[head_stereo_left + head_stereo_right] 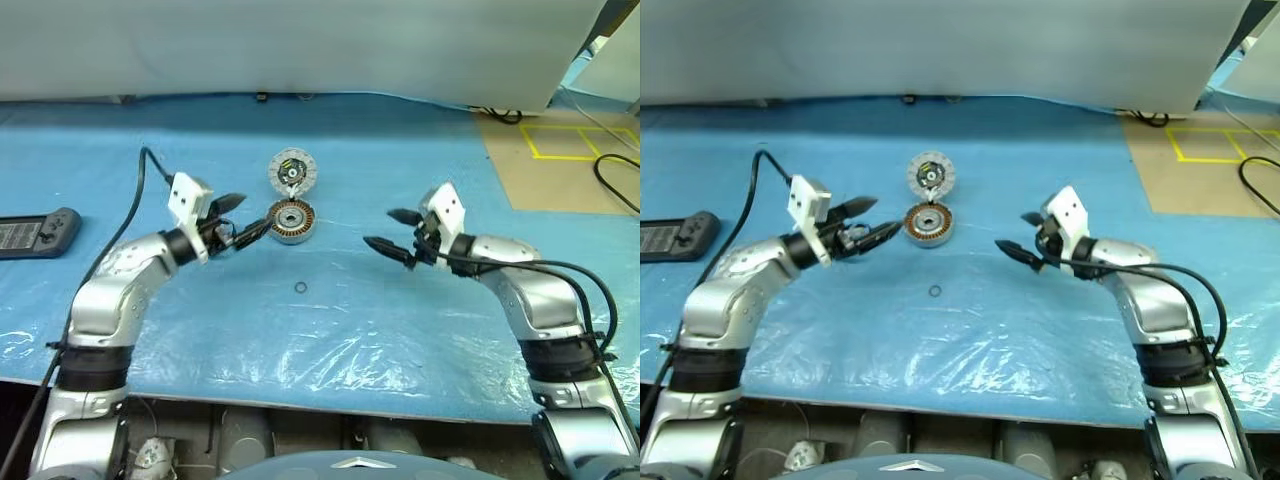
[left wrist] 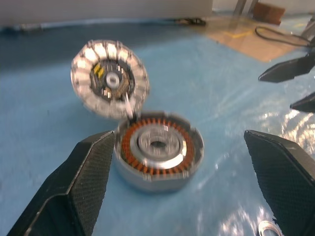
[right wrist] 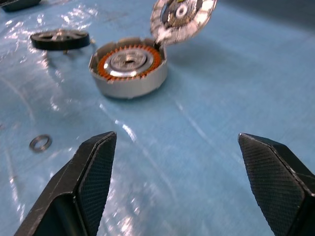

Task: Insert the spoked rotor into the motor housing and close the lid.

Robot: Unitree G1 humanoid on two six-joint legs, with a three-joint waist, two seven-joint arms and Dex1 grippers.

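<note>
Both claws stand wide open, nothing gripped.

Left claw point(image 1: 240, 219): housing point(image 1: 291, 221) sits on the counter point(image 1: 400, 330) just off its fingertips, toward the other arm. In the left wrist view the housing point(image 2: 158, 150) is framed between the two fingers point(image 2: 81, 182), nearer one of them, windings up, top open.

Right claw point(image 1: 390, 231): housing is well apart from it, across bare counter, toward the left arm. Left arm judged clearly nearer.

Lid point(image 1: 291, 172) is seen just beyond the housing, away from both claws, patterned face with the black-and-yellow centre up. In the wrist views it appears tilted and meeting the housing rim at one edge; whether it is hinged there or merely leaning cannot be told.

Rotor point(image 3: 60, 39): seen in the right wrist view, flat on the counter past the housing from the right claw, so on the left arm's side. In the head views that spot is covered by the left claw. Its axis is vertical, so no long axis is offered; a grasp across the rim is likely needed.

Small loose ring point(image 1: 300, 288) lies on the counter between the claws, nearer the robot than the housing. Not a task part.

Judgement: rotor not yet inserted, lid not yet closed. Rotor pick-up falls to the left claw.
</note>
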